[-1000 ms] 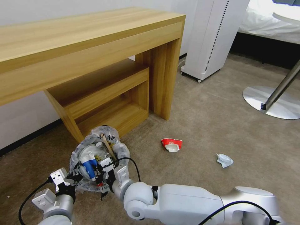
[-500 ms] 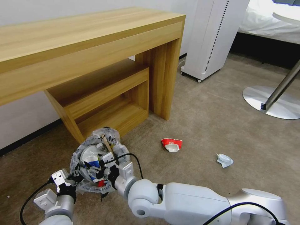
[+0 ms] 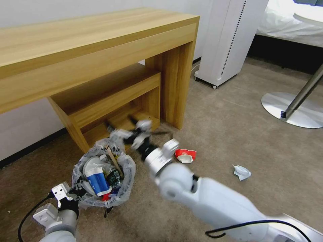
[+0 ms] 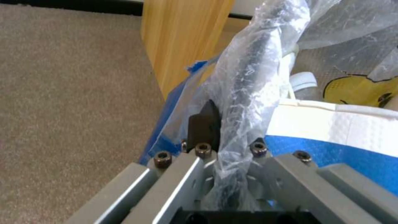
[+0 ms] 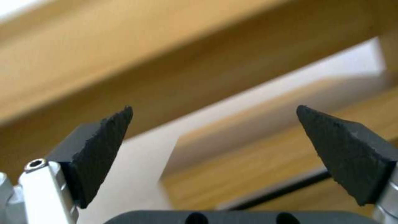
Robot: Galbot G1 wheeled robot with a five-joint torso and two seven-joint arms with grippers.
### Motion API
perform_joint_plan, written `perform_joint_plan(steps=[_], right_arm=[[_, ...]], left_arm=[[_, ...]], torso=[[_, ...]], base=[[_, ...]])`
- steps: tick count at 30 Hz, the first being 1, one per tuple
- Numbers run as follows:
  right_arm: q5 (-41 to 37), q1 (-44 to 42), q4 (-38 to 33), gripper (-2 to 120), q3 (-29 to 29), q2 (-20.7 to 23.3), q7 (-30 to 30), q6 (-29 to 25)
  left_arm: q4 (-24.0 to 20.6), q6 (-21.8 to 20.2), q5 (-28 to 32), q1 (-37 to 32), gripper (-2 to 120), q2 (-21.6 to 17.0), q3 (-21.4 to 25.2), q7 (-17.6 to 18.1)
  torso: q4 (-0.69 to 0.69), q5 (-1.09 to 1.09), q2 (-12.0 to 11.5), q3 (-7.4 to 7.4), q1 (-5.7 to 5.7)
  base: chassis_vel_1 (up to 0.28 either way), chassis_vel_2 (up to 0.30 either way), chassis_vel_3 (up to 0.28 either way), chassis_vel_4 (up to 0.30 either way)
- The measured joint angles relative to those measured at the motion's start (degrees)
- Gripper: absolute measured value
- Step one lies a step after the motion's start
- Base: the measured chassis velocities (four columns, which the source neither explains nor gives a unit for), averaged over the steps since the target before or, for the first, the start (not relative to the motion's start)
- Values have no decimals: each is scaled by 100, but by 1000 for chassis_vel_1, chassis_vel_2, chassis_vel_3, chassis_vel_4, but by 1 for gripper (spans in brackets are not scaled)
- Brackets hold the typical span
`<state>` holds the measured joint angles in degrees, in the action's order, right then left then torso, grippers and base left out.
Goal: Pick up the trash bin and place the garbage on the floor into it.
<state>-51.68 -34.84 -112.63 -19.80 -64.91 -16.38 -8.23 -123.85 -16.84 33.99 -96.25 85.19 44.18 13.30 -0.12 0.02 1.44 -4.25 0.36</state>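
Trash bin, a small round dark container lined with a crinkly clear plastic bag, is seen in the head view beside the leg of the light wooden desk, over the beige short-pile carpet. It is held at its near rim by the left gripper. A blue-and-white paper cup, a wooden stick and wrappers are packed inside. The right gripper is blurred in front of the low shelf, past the bin's far rim and left of the crushed red-and-white paper cup. A crumpled white paper wad lies farther right.

In the left wrist view, the left gripper is pressed together on the bag-covered rim. The film is thin and slippery; the rim may be lost if the plastic slides, and the contents spilled if the bin tilts.

In the right wrist view, the right gripper is spread wide and empty, its black textured wedge pads facing the desk. A collision with the low shelf is judged possible.
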Motion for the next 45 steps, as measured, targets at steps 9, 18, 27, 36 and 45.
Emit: perform_joint_plan(steps=[9,18,27,36,45], right_arm=[[290,-525,-130,100,1448,554,458,-137],[502,-1126,-66,100,2670,768,703,-271],[548,-1563,24,100,3259,938,491,-310],[505,-2151,229,100,3452,1088,-197,-19],[-420,-3441,-104,100,3478,1459,-1736,1359]], left_arm=[[60,0,2,64,0,-28,-39,2],[62,0,22,144,0,-69,-73,1],[144,-2,55,201,0,-103,-86,-8],[173,-2,77,236,0,-122,-103,-11],[315,22,111,301,0,-202,-117,-13]], torso=[[-1,0,0,0,0],[0,0,0,0,0],[0,-2,0,0,0],[1,-1,0,0,1],[0,-3,0,1,0]], base=[[0,0,0,0],[0,0,0,0],[0,0,0,0],[0,0,0,0],[0,0,0,0]])
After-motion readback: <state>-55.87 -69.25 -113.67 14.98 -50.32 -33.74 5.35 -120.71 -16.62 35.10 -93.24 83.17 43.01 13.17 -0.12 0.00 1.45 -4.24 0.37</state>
